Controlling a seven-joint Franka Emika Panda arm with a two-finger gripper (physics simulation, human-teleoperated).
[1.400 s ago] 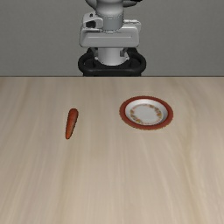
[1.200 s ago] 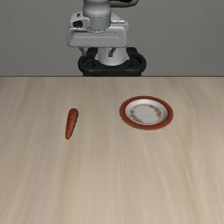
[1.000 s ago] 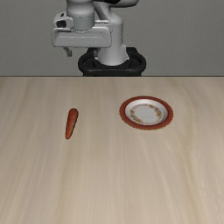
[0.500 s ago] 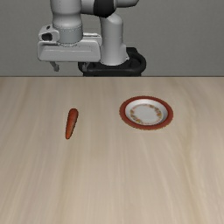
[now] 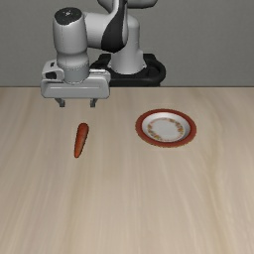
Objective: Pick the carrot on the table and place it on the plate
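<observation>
Table: light wood-grain tabletop (image 5: pixel 127 213), bare all along the near side.
Carrot: small orange-brown carrot (image 5: pixel 81 140) lying flat on the table towards the exterior view's left. The fat end points towards me and the thin tip points away from me. It's untouched and well apart from the plate.
Plate: round white plate with a red-brown rim (image 5: pixel 166 127), on the exterior view's right and a bit farther back than the carrot. Nothing on it yet.
Gripper: grey two-finger gripper (image 5: pixel 76 102) hangs above the table just behind the carrot's fat end. Its fingers (image 5: pixel 62 101) are spread wide with nothing between them.
Base: black robot base (image 5: pixel 129 69) at the far table edge, grey wall behind it.
Step in hand: I reckon this is the approach, so the grab isn't done yet.
Doing it well: I'd nudge forward until I'm over the carrot's thick middle and put one finger on each long side. Then drop straight down and close there, since the skinny tip looks likely to slip out.
Hard to tell: from this one angle I can't judge how high the fingertips are off the table, or whether they line up squarely across the carrot. The top of the arm is cut off at the upper edge.
</observation>
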